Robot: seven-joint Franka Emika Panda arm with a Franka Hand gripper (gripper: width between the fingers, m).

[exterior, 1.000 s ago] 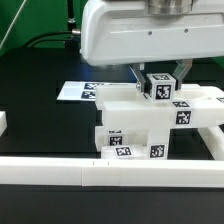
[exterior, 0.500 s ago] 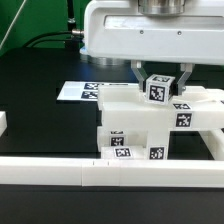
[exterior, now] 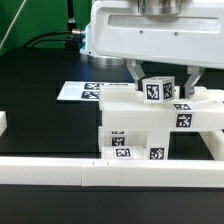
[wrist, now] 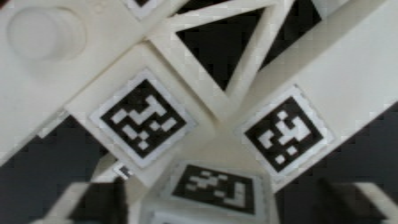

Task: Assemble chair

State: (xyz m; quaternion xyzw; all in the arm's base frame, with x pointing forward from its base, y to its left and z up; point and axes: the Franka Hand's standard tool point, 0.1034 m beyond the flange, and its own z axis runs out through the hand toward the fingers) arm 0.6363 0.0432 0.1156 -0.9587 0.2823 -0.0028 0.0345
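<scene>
Gripper (exterior: 162, 86) is open with the small cube (exterior: 156, 89) between its two fingers (exterior: 134, 72), the jaws standing clear of the cube's opposite sides. Cube is sitting slightly tilted with its tag facing the exterior camera. It is resting on the upper surface of the chair (exterior: 135, 122), at that stack's one o'clock.

Chair is standing on the black table (exterior: 40, 120) and is showing as a stepped white block with tags on its front faces. Marker board (exterior: 78, 90) is lying flat at ten o'clock of the chair, apart from the gripper. Long white rail (exterior: 60, 170) is running across at six o'clock, just in front of the chair.

Wrist view is showing an X-braced frame (wrist: 187, 55) carrying two tags, blurred, close under the camera.
</scene>
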